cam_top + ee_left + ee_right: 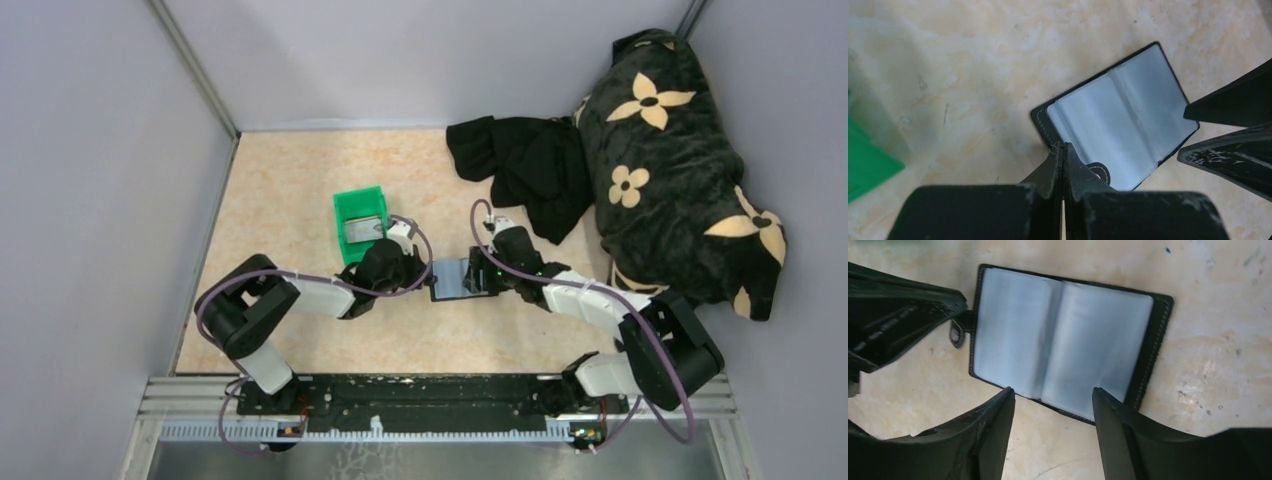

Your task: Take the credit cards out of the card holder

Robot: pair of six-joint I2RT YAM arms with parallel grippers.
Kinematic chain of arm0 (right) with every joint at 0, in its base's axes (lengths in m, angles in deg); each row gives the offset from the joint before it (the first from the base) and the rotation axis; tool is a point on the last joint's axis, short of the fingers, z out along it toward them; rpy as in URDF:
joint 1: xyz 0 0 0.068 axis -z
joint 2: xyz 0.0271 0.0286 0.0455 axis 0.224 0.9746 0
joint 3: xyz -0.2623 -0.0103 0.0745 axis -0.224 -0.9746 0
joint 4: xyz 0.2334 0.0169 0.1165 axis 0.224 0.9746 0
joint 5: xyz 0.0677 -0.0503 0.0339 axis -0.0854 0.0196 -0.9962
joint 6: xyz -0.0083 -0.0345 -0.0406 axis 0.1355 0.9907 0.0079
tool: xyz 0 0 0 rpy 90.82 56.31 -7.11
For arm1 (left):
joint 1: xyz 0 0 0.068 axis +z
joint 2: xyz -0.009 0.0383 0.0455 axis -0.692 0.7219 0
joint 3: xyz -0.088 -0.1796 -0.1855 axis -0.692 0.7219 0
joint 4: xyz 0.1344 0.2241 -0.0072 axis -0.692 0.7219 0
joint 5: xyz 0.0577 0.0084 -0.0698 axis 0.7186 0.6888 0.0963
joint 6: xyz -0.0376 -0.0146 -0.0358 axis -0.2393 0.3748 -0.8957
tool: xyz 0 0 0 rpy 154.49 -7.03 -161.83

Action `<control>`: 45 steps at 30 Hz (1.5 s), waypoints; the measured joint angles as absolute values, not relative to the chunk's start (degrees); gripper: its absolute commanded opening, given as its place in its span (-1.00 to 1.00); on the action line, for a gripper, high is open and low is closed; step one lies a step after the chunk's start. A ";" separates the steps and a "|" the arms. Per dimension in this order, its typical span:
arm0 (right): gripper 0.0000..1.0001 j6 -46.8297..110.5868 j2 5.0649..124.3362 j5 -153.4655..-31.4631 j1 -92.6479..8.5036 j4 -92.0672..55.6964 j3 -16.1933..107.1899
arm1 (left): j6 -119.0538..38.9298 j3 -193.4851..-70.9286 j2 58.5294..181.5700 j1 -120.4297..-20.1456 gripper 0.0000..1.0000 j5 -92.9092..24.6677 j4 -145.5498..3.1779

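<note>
Black card holder (1063,345) tab (956,332), wrist views

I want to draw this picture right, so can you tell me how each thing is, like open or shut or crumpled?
card holder: open, lying flat, shiny inside faces up.
left gripper: jaws shut, tips at the holder's tab edge.
right gripper: jaws open, at the holder's long edge.
green bin: upright, something pale inside.
black cloth: crumpled in a heap.
flowered pillow: lying in the far right corner.
</note>
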State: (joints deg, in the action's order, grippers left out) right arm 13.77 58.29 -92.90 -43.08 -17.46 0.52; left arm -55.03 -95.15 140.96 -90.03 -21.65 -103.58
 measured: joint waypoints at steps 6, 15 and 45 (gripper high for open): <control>0.33 14.25 59.52 -85.07 -50.07 -15.45 4.02 | -56.91 -90.78 139.80 -89.57 -1.00 -21.39 -103.54; 0.41 16.61 66.62 -73.77 -59.14 -9.35 11.34 | -59.92 -90.50 139.80 -86.73 -1.00 -22.48 -103.61; -1.00 15.10 74.47 -72.64 -61.48 -9.85 16.87 | -63.53 -88.22 141.31 -81.50 -1.00 -29.41 -109.59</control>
State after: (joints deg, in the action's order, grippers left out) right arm 15.10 74.47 -72.64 -61.48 -9.85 16.87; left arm -63.53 -88.22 141.31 -81.50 -29.41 -109.59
